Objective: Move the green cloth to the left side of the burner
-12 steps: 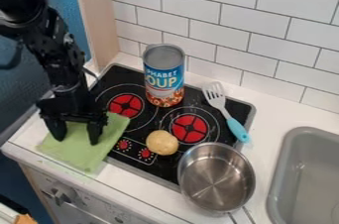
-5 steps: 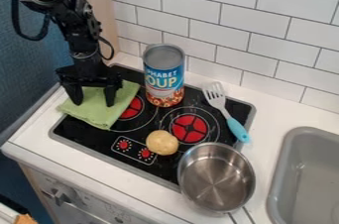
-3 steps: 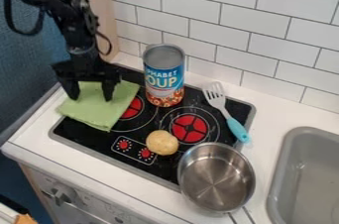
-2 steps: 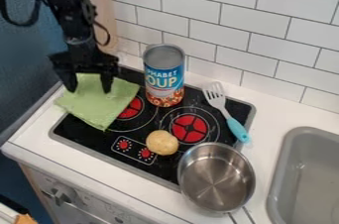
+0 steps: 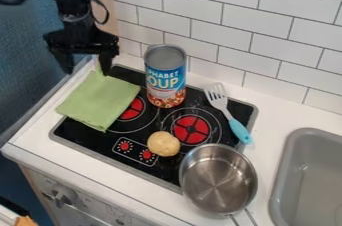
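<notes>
The black gripper hangs at the upper left, its two fingers spread apart, over the back end of the green cloth. A narrow green corner of the cloth stands up near the right finger; whether they touch I cannot tell. The cloth lies mostly flat across the left part of the black stove top and its left rim. Its right side covers part of the red left burner.
Right of the cloth stands a soup can. A yellow round object sits by the knobs, with a metal pot at the front right. A blue-handled fork lies on the stove's right part, left of the grey sink. A tiled wall runs behind.
The cloth has shifted backward and right from the counter's front left onto the stove's left part. Most recently the gripper has risen up and back from it, while the cloth stayed nearly in place.
</notes>
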Robot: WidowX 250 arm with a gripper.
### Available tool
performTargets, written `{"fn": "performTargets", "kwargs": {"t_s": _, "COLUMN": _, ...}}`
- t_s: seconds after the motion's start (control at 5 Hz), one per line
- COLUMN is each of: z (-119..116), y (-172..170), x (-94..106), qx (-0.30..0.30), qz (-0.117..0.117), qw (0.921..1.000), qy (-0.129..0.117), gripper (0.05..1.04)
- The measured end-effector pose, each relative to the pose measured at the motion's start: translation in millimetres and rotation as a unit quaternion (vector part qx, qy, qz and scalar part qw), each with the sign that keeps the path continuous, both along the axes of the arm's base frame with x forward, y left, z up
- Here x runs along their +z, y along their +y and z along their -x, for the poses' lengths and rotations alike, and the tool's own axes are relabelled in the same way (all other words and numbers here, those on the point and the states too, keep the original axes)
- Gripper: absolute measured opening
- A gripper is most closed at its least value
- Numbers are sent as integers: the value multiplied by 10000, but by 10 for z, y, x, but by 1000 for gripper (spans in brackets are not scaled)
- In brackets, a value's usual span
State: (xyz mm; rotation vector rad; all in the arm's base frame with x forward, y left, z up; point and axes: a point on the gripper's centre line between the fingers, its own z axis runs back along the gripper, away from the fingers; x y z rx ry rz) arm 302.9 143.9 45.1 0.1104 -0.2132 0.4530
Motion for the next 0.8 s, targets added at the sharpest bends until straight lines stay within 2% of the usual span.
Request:
{"fn": "performTargets", "kwargs": {"t_s": 0.4, "z": 222, "y": -339, "x": 287, "qx": -350, "qz": 79, "qw": 9992, "qy": 193, "gripper": 1001}}
{"fn": "performTargets", "kwargs": {"t_s": 0.6, "z": 247, "y": -585, "x": 354, "qx": -654, "qz": 68, "qw": 9978, "qy": 119, "gripper": 1001}}
{"fn": "performTargets", "kwargs": {"t_s": 0.8, "z": 169, "y": -879, "x": 368, "qx": -1100, "qz": 68, "qw": 9939, "qy": 83, "gripper": 1001}}
